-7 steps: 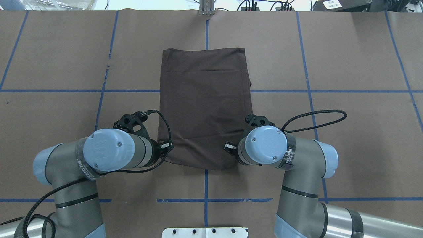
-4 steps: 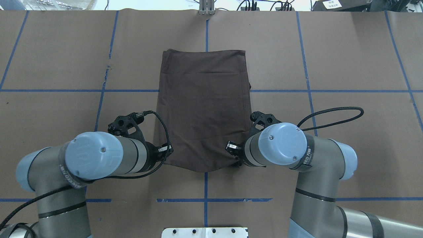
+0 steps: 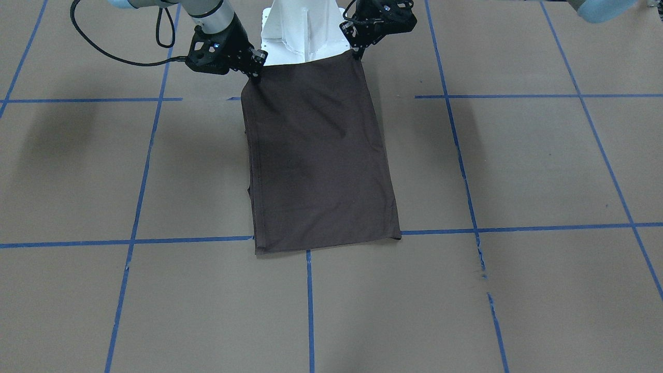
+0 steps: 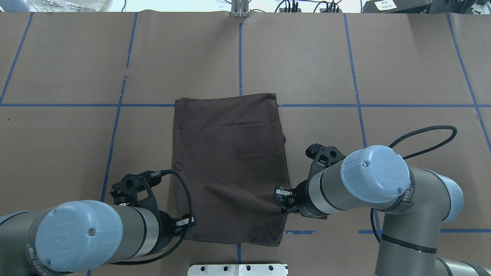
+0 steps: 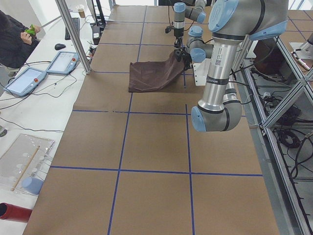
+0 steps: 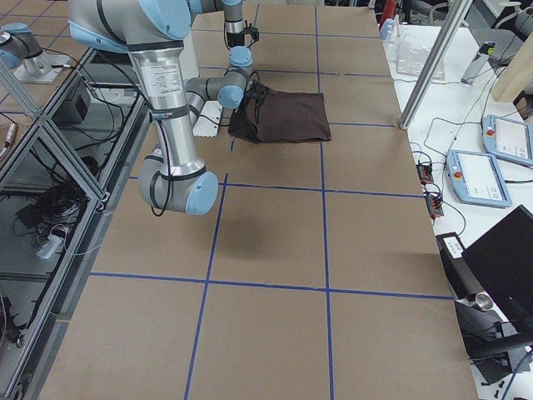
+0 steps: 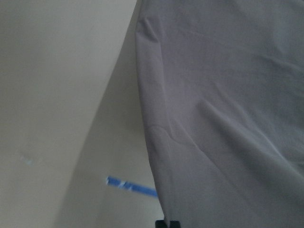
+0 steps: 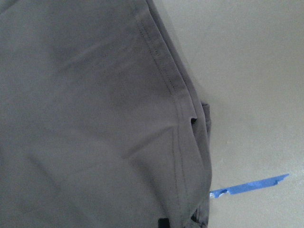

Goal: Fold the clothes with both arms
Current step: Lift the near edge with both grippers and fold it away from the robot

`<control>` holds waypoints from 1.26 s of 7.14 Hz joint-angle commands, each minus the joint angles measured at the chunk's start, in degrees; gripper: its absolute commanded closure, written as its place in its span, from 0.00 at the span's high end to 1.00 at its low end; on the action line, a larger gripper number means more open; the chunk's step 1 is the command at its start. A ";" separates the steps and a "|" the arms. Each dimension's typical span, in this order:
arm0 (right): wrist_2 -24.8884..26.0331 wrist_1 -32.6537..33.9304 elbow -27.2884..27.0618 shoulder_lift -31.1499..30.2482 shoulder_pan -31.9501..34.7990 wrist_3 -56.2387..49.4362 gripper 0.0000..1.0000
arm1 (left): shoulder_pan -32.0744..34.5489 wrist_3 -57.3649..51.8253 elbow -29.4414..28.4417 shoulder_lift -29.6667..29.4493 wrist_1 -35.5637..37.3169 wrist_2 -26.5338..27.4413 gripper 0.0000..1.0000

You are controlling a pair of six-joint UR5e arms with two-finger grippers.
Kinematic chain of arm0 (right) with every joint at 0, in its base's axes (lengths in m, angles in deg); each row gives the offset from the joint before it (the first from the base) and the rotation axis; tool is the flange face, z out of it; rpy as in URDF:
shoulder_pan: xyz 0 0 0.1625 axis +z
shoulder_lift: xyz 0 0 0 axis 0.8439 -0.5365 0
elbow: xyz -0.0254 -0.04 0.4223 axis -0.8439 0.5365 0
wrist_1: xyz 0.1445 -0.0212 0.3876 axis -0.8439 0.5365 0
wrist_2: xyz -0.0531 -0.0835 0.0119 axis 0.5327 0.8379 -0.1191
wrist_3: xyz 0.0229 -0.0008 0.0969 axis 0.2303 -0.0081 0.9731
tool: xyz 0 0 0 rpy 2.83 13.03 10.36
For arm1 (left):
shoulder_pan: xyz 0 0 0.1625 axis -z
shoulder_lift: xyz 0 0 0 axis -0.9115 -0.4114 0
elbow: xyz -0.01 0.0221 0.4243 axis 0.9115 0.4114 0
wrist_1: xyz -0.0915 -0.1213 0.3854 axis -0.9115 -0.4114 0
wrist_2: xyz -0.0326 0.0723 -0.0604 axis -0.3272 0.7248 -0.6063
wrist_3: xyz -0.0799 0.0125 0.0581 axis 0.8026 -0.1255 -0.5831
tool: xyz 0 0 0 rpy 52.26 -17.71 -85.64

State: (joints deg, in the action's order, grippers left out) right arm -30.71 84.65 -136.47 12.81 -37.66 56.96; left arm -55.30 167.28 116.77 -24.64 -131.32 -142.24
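Observation:
The dark brown T-shirt lies folded into a long rectangle on the brown table cover; collar, logo and tags are hidden. Its far edge lies on the cross tape line. Its near edge is lifted off the table, as the front-facing view shows. My left gripper is shut on the near left corner; in the front-facing view it is on the right. My right gripper is shut on the near right corner. Both wrist views show shirt cloth up close.
The white base pedestal stands just behind the shirt's near edge. Blue tape lines grid the table. A black cable loops off the right wrist. An operator and tablets are beyond the table's far edge.
Both arms have drawn back towards the base and dragged the shirt with them. Its far edge has slid from the far grid cell to the cross tape line.

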 commanded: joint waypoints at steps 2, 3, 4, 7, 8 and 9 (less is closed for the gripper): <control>2.20 -0.14 12.46 9.23 9.33 -7.38 0.00 | 9.40 -5.89 -7.31 -2.43 -1.68 -0.01 0.00; 1.85 -0.14 16.78 12.74 12.34 -7.75 0.00 | 14.68 -8.01 -13.53 -4.28 -5.70 -0.28 0.00; 2.11 -3.44 24.74 16.95 14.02 -7.75 0.00 | 18.82 -9.68 -18.12 -4.65 -9.57 -2.98 0.00; 1.76 -9.44 48.22 29.18 19.29 -9.15 0.36 | 28.68 -11.28 -42.56 -14.36 -23.95 -4.85 0.42; 1.59 -11.89 55.33 31.90 21.31 -12.90 0.99 | 31.92 -14.93 -54.17 -17.54 -32.90 -4.67 0.99; -0.77 -12.44 57.49 32.02 23.51 -19.73 1.00 | 35.00 -21.06 -60.81 -19.57 -35.60 -4.76 1.00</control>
State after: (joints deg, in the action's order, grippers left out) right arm -29.55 73.67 -84.26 43.25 -16.87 44.01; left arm -24.21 152.22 66.57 -40.96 -160.95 -146.98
